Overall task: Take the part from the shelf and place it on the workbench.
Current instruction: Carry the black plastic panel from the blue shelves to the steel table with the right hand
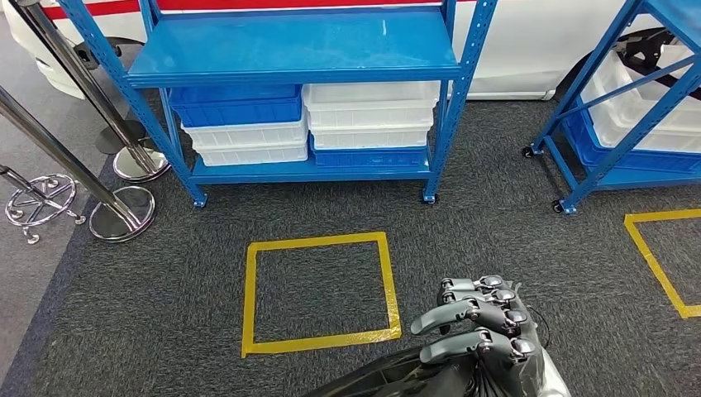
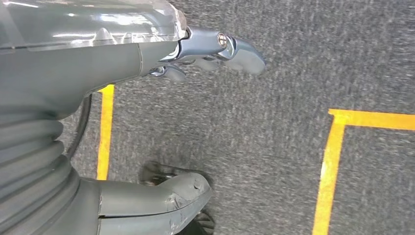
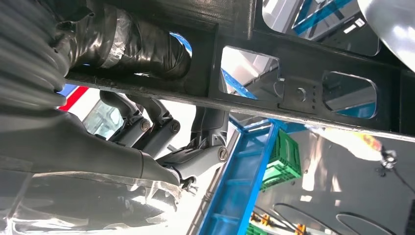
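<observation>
My right hand (image 1: 479, 331) sits low in the head view, fingers curled around a black part (image 1: 376, 379) whose dark edge pokes out to its left. From the right wrist, that part (image 3: 313, 54) is a flat black frame with several cut-out windows, and my right hand (image 3: 147, 147) grips its lower edge. My left hand (image 2: 88, 63) hangs over the grey carpet with fingers and thumb apart and nothing in it. The blue shelf (image 1: 298, 50) stands ahead, its top board bare.
Blue and white bins (image 1: 306, 124) fill the shelf's lower level. A second blue rack (image 1: 628, 107) stands at the right. Chrome stanchions (image 1: 116, 207) are at the left. A yellow tape square (image 1: 318, 289) marks the carpet ahead, another (image 1: 661, 256) at the right. A white car (image 1: 529, 50) is behind.
</observation>
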You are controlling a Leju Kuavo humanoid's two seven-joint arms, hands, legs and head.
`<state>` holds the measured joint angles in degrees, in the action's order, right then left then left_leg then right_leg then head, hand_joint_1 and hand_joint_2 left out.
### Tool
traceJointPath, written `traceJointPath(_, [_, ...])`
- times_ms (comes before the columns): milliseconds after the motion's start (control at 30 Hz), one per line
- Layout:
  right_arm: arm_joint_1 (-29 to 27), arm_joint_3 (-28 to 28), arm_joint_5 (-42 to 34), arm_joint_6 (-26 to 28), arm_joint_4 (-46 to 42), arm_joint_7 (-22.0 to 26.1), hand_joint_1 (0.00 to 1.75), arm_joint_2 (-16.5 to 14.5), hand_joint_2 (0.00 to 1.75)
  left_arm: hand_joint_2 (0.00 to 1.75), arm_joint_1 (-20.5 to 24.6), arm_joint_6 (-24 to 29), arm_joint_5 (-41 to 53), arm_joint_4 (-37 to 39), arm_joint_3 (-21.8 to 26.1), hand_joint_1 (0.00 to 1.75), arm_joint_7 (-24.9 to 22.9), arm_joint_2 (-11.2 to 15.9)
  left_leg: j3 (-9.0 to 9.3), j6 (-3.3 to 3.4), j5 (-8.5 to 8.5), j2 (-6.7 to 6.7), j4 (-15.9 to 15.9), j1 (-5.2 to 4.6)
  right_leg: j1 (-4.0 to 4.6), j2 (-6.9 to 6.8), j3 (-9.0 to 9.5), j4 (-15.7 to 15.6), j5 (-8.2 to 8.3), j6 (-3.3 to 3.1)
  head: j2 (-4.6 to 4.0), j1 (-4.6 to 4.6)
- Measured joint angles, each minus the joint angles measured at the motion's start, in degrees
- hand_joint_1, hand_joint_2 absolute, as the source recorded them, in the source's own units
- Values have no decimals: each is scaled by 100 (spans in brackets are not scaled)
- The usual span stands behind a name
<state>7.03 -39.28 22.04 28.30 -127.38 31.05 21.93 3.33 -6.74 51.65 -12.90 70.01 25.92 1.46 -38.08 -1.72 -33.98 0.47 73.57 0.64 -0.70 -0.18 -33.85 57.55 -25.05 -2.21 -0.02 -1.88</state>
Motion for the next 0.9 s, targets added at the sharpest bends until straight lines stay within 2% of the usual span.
traceJointPath(33, [-3,-3,5,31,-1,6,175,1,175,175,2,4,0,0,0,0,3,2,145,-14,151,0,-85,19,-7,14,-88,30,49,16,0,0])
traceJointPath(67, [-5,-4,11,57,-4,11,175,2,175,175,6,10,0,0,0,0,6,5,384,-23,327,-6,-357,38,-15,29,-174,67,95,40,0,0])
traceJointPath(100, [-6,-4,19,75,-9,13,175,3,175,175,14,15,0,0,0,0,9,7,669,-28,410,-29,-754,52,-19,43,-248,104,135,69,0,-1])
traceJointPath(133, [-5,-3,27,84,-16,15,175,6,175,175,23,20,0,0,1,0,14,9,949,-17,423,-63,-1180,51,-20,52,-307,136,178,105,0,0])
traceJointPath(167, [-3,-3,31,86,-23,15,175,10,175,175,29,23,0,0,1,0,19,9,1127,4,392,-95,-1478,43,-18,56,-336,144,228,142,0,1])
traceJointPath(200, [-2,-2,36,87,-27,15,175,14,175,175,33,25,0,0,2,0,23,10,1214,30,345,-121,-1651,27,-17,57,-351,134,286,178,0,1])
traceJointPath(233, [-2,-2,39,89,-29,15,175,19,175,175,31,26,0,0,2,0,27,12,1212,69,369,-126,-1711,10,-13,62,-359,108,354,216,0,2])
traceJointPath(267, [-4,-1,41,90,-29,15,175,24,175,175,30,27,-1,0,3,0,29,13,1162,112,432,-107,-1709,19,-18,66,-373,91,382,250,0,2])
traceJointPath(300, [-10,-1,43,91,-31,17,175,29,175,175,33,28,-1,0,3,0,31,14,1107,165,496,-82,-1726,26,-21,65,-414,126,306,272,0,2])
traceJointPath(333, [-15,-1,44,91,-34,21,175,35,175,175,35,31,-1,0,4,0,31,14,1028,226,575,-52,-1740,32,-24,62,-476,255,104,286,0,3])
traceJointPath(367, [-19,-1,45,91,-38,25,175,41,175,175,36,33,-1,0,4,0,32,14,945,275,653,-22,-1748,37,-33,54,-551,494,-206,291,0,3])
traceJointPath(400, [-23,-2,46,91,-42,30,175,45,175,175,35,34,0,0,4,0,32,14,851,307,730,-1,-1744,22,-34,48,-632,824,-540,294,0,2])
traceJointPath(433, [-26,-2,47,92,-44,33,175,48,175,175,34,36,0,0,4,0,33,14,749,321,811,17,-1734,8,-37,47,-692,1203,-795,302,0,2])
traceJointPath(467, [-27,-3,49,99,-44,36,175,49,175,175,33,36,0,0,4,0,33,14,639,320,889,33,-1718,-4,-38,47,-710,1527,-888,311,0,2])
traceJointPath(500, [-29,-5,50,108,-44,40,175,49,175,175,33,36,0,0,4,0,33,14,522,314,964,47,-1694,-14,-38,47,-665,1725,-819,315,0,2])
traceJointPath(533, [-30,-8,52,122,-45,45,175,49,175,175,35,36,0,0,5,0,33,14,397,303,1032,59,-1661,-20,-39,46,-540,1758,-642,312,0,2])
traceJointPath(567, [-30,-11,53,137,-49,51,175,50,175,175,36,36,0,0,5,0,33,14,283,288,1092,66,-1622,-22,-38,44,-308,1580,-454,299,0,2])
traceJointPath(600, [-28,-13,54,146,-56,57,175,51,175,175,36,36,0,0,6,0,33,14,187,268,1145,70,-1582,-27,-32,42,24,1224,-397,279,0,2])
traceJointPath(667, [-22,-15,60,160,-78,73,175,56,175,175,36,37,0,0,7,0,33,14,77,215,1248,69,-1519,-40,-6,34,676,344,-603,236,0,2])
traceJointPath(700, [-21,-15,62,170,-87,85,175,58,175,175,36,38,1,0,7,0,32,17,56,186,1308,67,-1519,-42,13,30,851,59,-729,216,0,2])
traceJointPath(733, [-23,-16,64,180,-92,96,175,60,175,175,34,40,2,0,7,0,31,21,44,153,1376,65,-1532,-43,26,27,896,-78,-760,194,0,1])
traceJointPath(767, [-26,-17,62,190,-93,104,175,61,175,175,30,43,2,0,8,0,30,31,27,121,1417,59,-1548,-36,20,15,846,-82,-710,164,0,2])
traceJointPath(800, [-29,-19,59,195,-95,110,175,62,175,175,21,46,2,0,9,0,26,40,-10,89,1346,46,-1517,-27,12,5,778,-84,-636,118,0,2])
traceJointPath(833, [-33,-21,55,195,-95,111,175,63,175,175,10,49,2,0,10,0,21,46,-64,59,1153,31,-1400,-20,0,-7,698,-88,-555,73,0,1])
traceJointPath(900, [-42,-27,44,195,-94,115,175,65,175,175,-2,55,2,0,12,0,12,60,-211,8,509,8,-852,-4,-6,-20,502,-79,-391,12,0,0])
